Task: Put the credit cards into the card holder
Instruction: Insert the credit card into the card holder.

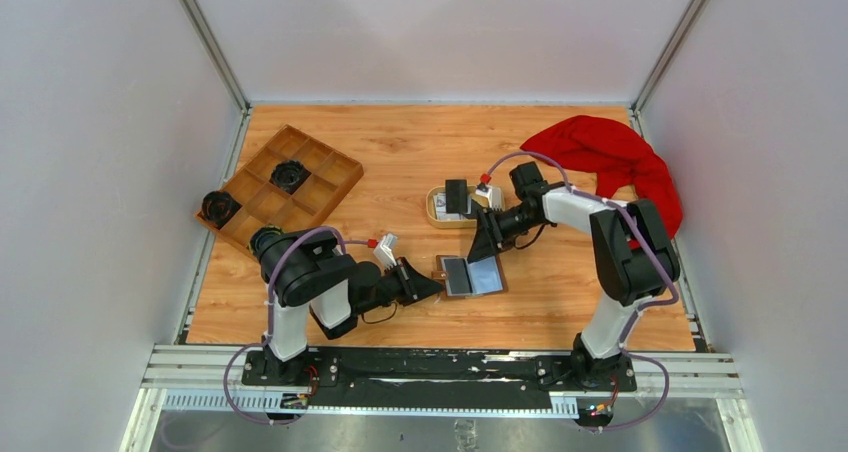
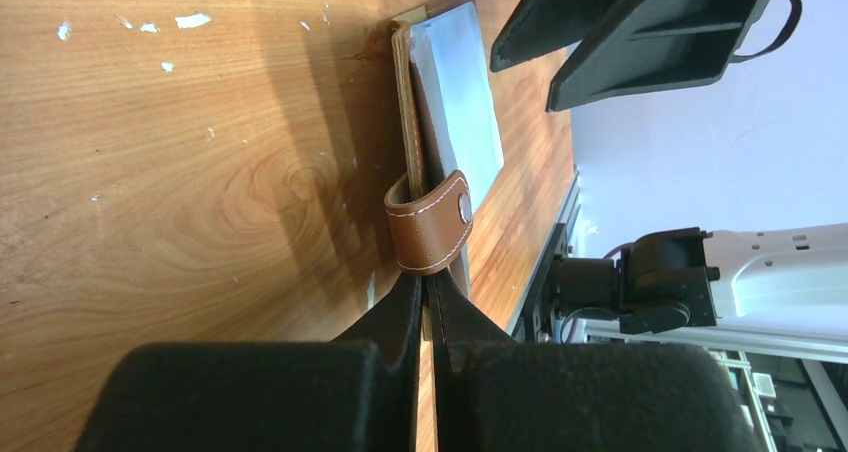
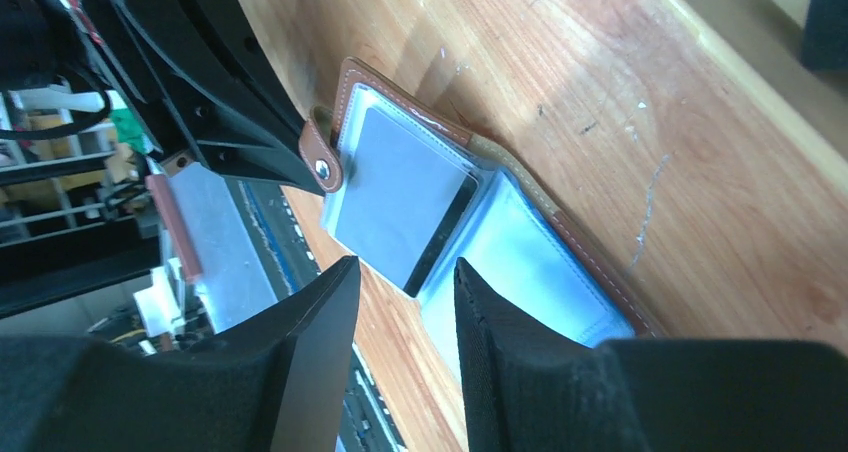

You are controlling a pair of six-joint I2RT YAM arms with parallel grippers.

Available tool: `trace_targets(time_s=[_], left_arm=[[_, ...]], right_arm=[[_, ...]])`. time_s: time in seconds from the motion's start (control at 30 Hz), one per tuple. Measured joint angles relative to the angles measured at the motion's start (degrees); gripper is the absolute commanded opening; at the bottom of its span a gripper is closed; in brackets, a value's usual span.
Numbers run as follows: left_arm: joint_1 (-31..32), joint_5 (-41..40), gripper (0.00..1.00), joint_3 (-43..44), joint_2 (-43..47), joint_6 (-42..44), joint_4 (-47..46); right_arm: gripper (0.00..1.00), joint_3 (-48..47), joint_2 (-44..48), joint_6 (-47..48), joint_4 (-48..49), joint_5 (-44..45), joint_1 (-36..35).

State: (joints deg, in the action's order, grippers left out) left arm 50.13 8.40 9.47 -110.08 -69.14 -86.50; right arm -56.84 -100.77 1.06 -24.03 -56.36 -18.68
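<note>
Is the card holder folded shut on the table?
No, the card holder lies open flat, with both grey pockets showing.

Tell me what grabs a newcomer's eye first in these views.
The red cloth heaped at the far right corner of the table stands out first. Next comes the open card holder at the middle front, its left edge pinched by the left end effector while the right end effector hovers open above it.
</note>
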Motion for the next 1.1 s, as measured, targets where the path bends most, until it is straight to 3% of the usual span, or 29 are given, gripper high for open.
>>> trace_targets(time_s=[0.2,0.3,0.4,0.53,0.8,1.1], left_arm=[[0.0,-0.02,0.0,-0.02,0.0,-0.02,-0.02],[0.0,-0.04,0.0,-0.07,0.0,-0.04,-0.07],[0.0,-0.09,0.0,-0.2,0.0,-0.07,-0.11],[0.0,-0.09,0.0,-0.24,0.0,-0.07,-0.17],[0.0,-0.09,0.0,-0.24,0.0,-0.07,-0.2],[0.0,-0.07,0.0,-0.24,0.02,-0.07,-0.2]], right_arm=[[0.47,0.52,4.59,9.49,-1.95,6.8,-4.17],[0.5,2.99,12.02,15.13,0.04,10.82,-9.51],[0.63,6.91,19.5,21.59,3.85,14.05,-14.56],[0.64,15.76,27.93,32.83,10.51,18.84,-22.34],[0.66,19.21,24.76,43.41,15.37,28.76,-27.61],[0.7,19.21,22.25,44.92,18.32,34.69,-31.26]])
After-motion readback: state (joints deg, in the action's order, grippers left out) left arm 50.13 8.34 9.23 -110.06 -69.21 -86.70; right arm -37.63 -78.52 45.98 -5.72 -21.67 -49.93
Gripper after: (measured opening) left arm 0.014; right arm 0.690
